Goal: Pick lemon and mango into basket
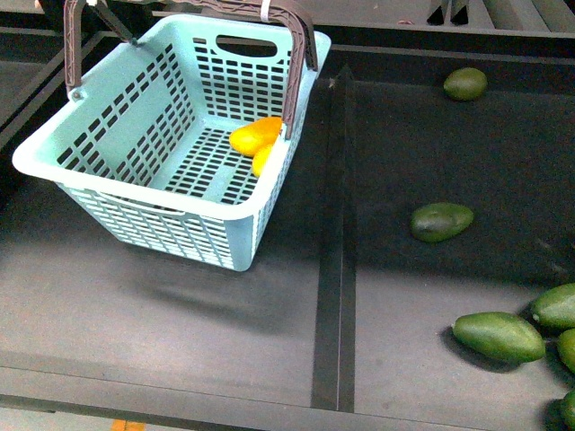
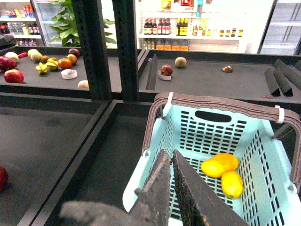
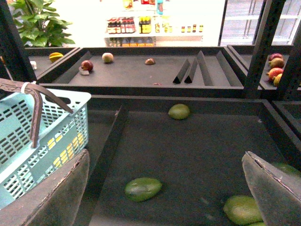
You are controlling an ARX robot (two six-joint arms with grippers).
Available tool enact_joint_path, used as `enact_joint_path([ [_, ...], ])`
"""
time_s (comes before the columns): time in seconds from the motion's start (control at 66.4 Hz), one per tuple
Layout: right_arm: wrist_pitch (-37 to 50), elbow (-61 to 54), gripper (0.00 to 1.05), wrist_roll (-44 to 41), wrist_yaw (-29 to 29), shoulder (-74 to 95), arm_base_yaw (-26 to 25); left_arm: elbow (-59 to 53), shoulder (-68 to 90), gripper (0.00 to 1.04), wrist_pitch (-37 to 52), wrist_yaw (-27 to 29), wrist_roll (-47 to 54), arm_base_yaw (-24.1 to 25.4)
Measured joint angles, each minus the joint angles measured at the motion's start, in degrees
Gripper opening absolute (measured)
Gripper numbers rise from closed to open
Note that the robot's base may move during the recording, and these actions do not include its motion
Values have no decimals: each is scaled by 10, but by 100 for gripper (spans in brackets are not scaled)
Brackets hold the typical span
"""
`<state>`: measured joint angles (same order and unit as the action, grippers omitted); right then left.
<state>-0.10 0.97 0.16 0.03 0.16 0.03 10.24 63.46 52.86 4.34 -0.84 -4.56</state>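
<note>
Left end effector [image 2: 170,157]: I read its fingers as closed together, nothing between them, held back short of the bench. Right end effector [image 3: 164,181]: fingers spread wide, nothing held, held back short of the bench, facing the right compartment.

Basket contents, as I see them on the left wrist view: the mango [image 2: 219,165] and the lemon [image 2: 232,184] both lie on the lattice floor, touching, in the corner below one brown handle [image 2: 221,104]. The mango is the longer, more orange fruit; the lemon is the shorter, yellower one beside it. On the front view the mango [image 1: 256,135] lies above the lemon [image 1: 262,159], against the basket's right wall. White zip ties show on the handles.

Bench surface: dark, split by a raised divider [image 1: 334,242]. The basket stands in the left compartment. Green fruits [image 1: 441,221] lie scattered in the right compartment, several grouped at its near right corner.

Room: further dark trays hold assorted fruit behind the basket; lit shelves of bottles and a leafy plant [image 2: 66,16] stand beyond.
</note>
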Motion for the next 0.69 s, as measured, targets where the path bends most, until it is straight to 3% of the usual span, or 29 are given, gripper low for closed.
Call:
enact_joint_path([
  [0.136,0,0,96,0,0,0,0,-37,-75,4,-40,-39,2,42],
  [0.226,0,0,96,0,0,0,0,-66,-87,4,-19,-43,2,43],
  [0.693,0,0,96,0,0,0,0,-94,-327,4,-227,-43,2,43],
])
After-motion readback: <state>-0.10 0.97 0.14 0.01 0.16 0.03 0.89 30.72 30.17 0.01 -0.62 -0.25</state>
